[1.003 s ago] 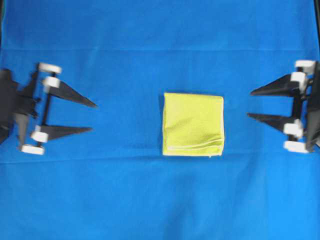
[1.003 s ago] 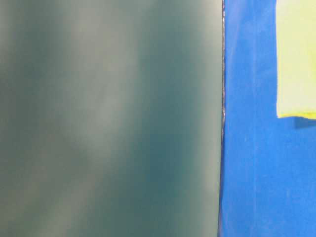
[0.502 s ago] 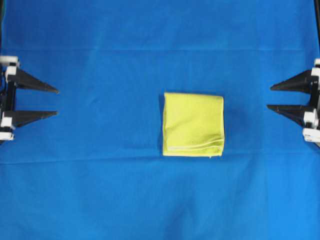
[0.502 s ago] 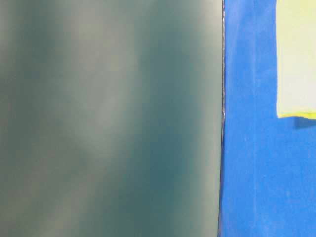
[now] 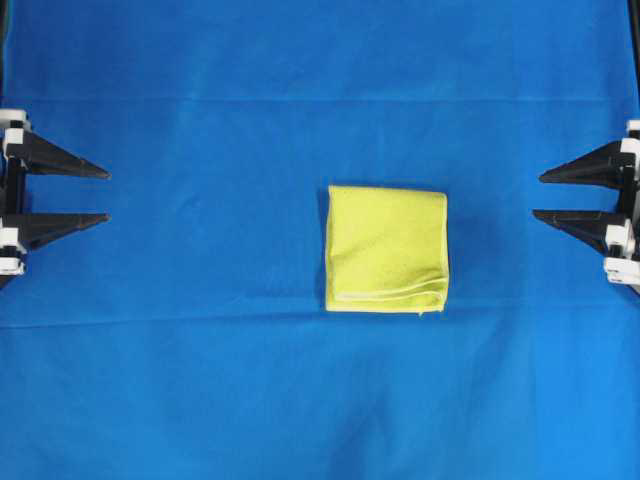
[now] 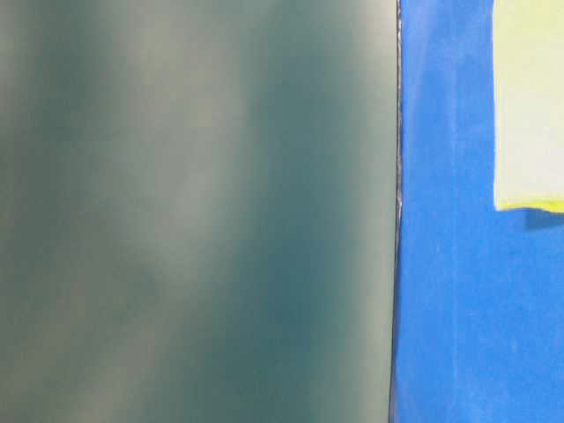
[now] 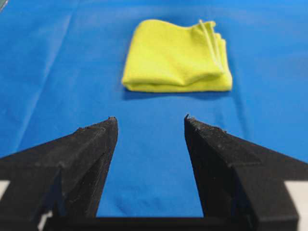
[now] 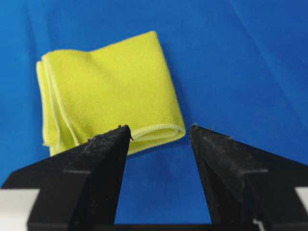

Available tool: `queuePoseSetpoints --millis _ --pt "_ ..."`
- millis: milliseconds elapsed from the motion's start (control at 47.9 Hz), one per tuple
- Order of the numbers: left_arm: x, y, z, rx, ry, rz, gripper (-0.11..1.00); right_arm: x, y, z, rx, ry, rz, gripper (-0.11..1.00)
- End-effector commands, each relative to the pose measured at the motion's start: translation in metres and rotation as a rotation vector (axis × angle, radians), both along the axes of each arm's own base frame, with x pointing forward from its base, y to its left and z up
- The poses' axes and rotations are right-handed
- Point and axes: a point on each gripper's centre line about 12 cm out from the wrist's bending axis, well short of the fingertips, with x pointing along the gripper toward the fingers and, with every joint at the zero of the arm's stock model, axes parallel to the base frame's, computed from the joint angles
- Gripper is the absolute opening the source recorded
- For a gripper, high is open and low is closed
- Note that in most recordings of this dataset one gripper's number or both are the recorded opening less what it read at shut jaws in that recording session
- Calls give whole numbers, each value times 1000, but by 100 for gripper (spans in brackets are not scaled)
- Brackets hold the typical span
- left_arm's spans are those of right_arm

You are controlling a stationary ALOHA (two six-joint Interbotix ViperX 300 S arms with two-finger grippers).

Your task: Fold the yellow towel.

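The yellow towel (image 5: 387, 249) lies folded into a small thick square at the middle of the blue cloth, its layered hems along the near edge. It also shows in the left wrist view (image 7: 177, 57), the right wrist view (image 8: 106, 89) and at the right edge of the table-level view (image 6: 529, 101). My left gripper (image 5: 108, 194) is at the far left edge, open and empty, well away from the towel. My right gripper (image 5: 537, 195) is at the far right edge, open and empty too. Both point at the towel with bare blue cloth between their fingers.
A large blue cloth (image 5: 320, 400) covers the whole table, with faint crease lines across it. In the table-level view a blurred grey-green surface (image 6: 194, 211) fills the left two thirds, and the blue cloth's edge (image 6: 397, 211) runs down beside it.
Both grippers have drawn back outward from the towel to the frame's edges, the left one much farther. Since half a second ago almost nothing has moved. The towel lies unchanged.
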Motion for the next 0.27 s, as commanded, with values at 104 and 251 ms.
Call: queuePoseSetpoints --millis 104,251 --pt "2 1 4 -1 -6 4 56 2 1 5 0 -14 6 58" --pt "2 1 4 -3 -5 4 56 3 1 5 2 -13 5 58"
